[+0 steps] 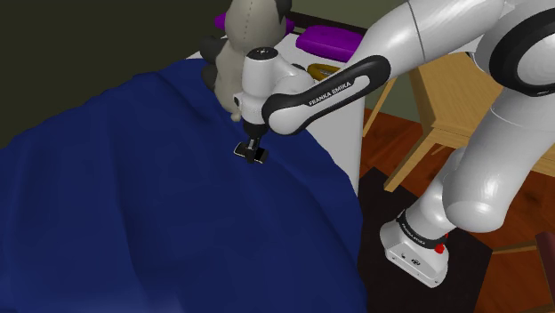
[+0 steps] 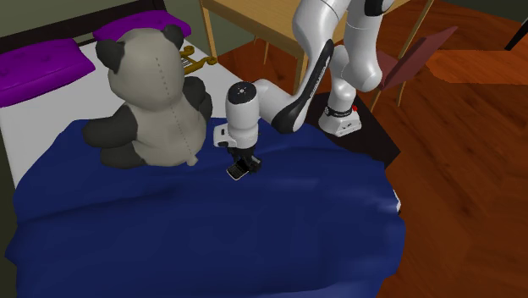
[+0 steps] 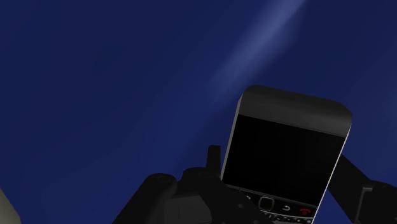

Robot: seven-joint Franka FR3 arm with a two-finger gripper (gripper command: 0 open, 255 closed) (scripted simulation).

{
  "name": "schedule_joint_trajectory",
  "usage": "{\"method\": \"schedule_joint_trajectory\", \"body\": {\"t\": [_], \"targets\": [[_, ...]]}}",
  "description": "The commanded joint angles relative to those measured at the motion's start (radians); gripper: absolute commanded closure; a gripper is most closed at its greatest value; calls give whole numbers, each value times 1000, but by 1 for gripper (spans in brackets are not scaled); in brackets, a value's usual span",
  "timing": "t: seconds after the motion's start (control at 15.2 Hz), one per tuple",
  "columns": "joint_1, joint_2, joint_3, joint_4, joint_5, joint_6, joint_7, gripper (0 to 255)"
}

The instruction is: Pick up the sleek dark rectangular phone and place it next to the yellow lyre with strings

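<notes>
Bed with a dark blue blanket [image 1: 133, 204] is the work surface, with wood floor and pale wooden furniture around it.

Phone [image 3: 286, 159]: dark, rectangular, black screen, lighter rim, key row with a red button at the end nearest the wrist. It sits between the fingers [image 3: 214, 162] of the end effector [image 1: 252, 153] and is clasped on both long sides, so the end effector is closed and gripping the phone. The phone is at the fingertips, low over the blanket. Whether it touches the fabric or hangs just clear cannot be told. The blanket under the end effector is plain, with a soft pale fold running off past the phone's far end.

Panda plush [image 2: 152, 110], pale body with dark limbs, sits just beside the end effector, toward the head of the bed. The yellow lyre [image 2: 193, 57] lies beyond the panda from the end effector, near the purple pillows [image 2: 42, 68]. It is partly hidden and its strings are not readable.

Judged step: grasp made, carry and placing not yet done.

To do it well:
- Lift straight up first so the phone clears the soft fabric.
- Hold firm. The fingers seem to clasp the key end, so the free end could pivot.
- Route around the plush on the side toward the stand [image 1: 416, 253], not through its arm.
- Descend next to the lyre without touching it, lay the phone flat, and release only once it rests.

Risks: clipping the panda, or the bedding tipping the phone.
</notes>
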Motion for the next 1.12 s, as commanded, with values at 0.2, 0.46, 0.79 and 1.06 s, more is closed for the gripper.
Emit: {"method": "schedule_joint_trajectory", "body": {"t": [0.2, 0.46, 0.79, 1.06], "targets": [[-1, -7, 1, 3, 3, -11, -2, 255], [-3, -38, 4, 22, 17, -59, -14, 255], [-5, -72, 6, 51, 32, -121, -26, 255], [-6, -96, 7, 78, 42, -171, -35, 255]]}}
